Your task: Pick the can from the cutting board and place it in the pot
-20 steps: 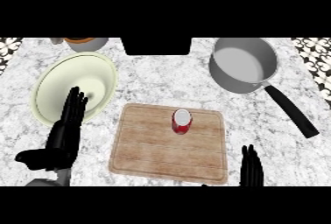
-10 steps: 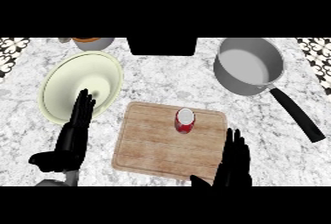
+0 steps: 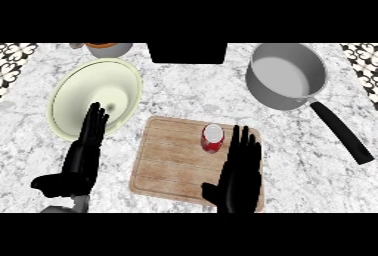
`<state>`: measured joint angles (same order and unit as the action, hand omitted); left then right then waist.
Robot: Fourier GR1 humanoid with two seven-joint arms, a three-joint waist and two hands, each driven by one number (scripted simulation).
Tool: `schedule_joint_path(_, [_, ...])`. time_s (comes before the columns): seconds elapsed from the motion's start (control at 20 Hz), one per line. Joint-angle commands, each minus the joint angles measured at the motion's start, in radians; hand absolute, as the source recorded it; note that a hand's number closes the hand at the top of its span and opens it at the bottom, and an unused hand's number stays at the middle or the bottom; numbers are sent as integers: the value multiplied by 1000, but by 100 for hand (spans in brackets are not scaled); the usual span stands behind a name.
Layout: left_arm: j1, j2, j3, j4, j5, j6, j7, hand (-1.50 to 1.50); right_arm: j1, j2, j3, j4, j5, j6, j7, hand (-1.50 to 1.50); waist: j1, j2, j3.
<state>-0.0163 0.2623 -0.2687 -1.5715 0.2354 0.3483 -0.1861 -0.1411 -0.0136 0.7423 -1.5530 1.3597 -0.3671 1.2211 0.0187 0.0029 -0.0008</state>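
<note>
A red can with a pale top stands upright on the wooden cutting board, near its far right part. The grey pot with a long black handle sits at the back right, nothing visible inside it. My right hand is open over the board's right side, fingers straight, fingertips just right of the can and apart from it. At the lower left, my left hand rests open, its fingers overlapping the edge of the plate.
A pale green plate lies at the left. A small grey and orange container sits at the back left, and a black object at the back centre. Marble counter shows between board and pot.
My right hand has risen from the lower right edge and moved left and forward over the board, up beside the can. The left hand has barely moved.
</note>
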Motion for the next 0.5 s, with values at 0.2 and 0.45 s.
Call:
schedule_joint_path(0.2, [-19, -33, -2, 35, -20, 2, -3, 0, -110, 13, -19, 156, -67, -72, 196, -150, -7, 1, 1])
schedule_joint_path(0.45, [-30, -44, -16, 5, -42, 19, 32, 0, -182, 13, -23, 195, -121, -94, 216, -150, 0, -1, 1])
